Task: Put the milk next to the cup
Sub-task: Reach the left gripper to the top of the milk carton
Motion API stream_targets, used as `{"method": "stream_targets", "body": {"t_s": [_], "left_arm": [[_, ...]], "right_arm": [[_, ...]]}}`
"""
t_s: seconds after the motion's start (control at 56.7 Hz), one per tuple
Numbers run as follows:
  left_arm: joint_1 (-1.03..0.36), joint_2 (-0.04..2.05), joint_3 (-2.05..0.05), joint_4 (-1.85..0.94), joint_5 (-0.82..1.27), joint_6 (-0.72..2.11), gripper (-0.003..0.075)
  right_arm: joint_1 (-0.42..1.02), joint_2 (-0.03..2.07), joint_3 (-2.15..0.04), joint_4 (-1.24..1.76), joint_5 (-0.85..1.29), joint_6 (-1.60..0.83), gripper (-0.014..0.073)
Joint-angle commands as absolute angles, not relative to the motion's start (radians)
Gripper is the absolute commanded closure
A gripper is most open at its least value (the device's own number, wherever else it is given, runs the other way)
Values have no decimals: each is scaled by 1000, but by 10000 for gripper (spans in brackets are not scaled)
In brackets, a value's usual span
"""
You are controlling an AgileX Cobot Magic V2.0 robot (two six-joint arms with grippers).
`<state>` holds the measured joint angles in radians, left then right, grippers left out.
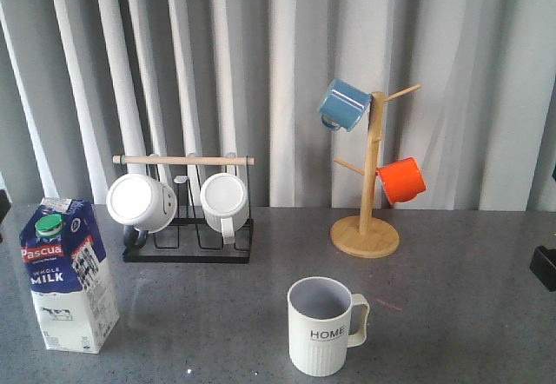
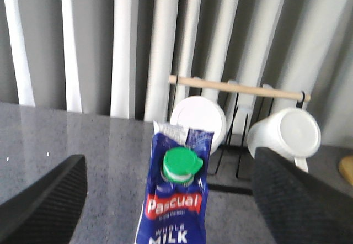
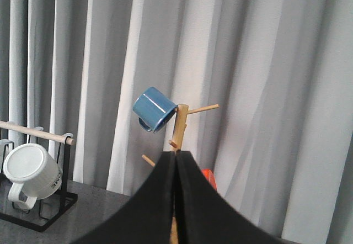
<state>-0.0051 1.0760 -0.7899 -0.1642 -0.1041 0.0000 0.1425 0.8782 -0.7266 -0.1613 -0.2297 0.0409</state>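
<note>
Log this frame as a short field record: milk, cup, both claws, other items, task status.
milk: carton upright at table's front left, green cap on
cup: HOME mug upright at front centre, handle to the right, well apart from the carton
left claw: open, fingers still short of the carton top, not touching
right claw: shut, holding nothing
other: two white mugs on black rack; blue and orange mugs on wooden tree
status: milk not yet moved

Staged kitchen-style test bench, grey tabletop (image 1: 452,314), curtain backdrop (image 1: 287,71), mug rack (image 1: 187,219), wooden mug tree (image 1: 369,193)
</note>
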Motion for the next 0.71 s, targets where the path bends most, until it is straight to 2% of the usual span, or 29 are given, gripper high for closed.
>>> {"method": "stream_targets", "body": {"t_s": [0.0,0.212,0.688], "left_arm": [[-28,1129,-879,-164,-212,-8,-16],[-58,1296,-1000,-141,-212,-11,-1],[-45,1521,-1003,-121,-399,9,8]], "right_arm": [[135,869,-756,-161,-298,44,602],[135,869,-756,-161,-298,44,602],[135,869,-756,-161,-298,44,602]]}}
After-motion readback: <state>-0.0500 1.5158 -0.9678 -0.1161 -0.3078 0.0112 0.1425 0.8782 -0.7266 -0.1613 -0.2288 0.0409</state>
